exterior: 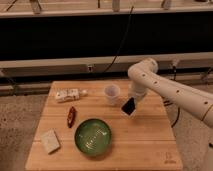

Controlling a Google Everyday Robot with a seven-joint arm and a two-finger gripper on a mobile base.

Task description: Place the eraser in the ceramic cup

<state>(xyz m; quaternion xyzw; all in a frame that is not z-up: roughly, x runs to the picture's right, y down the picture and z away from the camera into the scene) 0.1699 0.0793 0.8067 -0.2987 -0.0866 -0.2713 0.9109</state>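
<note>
The eraser point(128, 106), a small flat black block, hangs tilted above the wooden table point(145, 140), just right of the ceramic cup point(112, 93). My gripper point(132, 101) comes down from the white arm at the right and is shut on the eraser's upper end. The white cup stands upright near the table's far middle, and its inside looks empty. A short gap separates the eraser from the cup's right side.
A round green bowl point(93, 136) sits at the front middle. A slim red object point(71, 116) lies left of it, a pale beige block point(50, 141) at the front left, and a white packet point(67, 94) at the far left. A black cable hangs behind the table.
</note>
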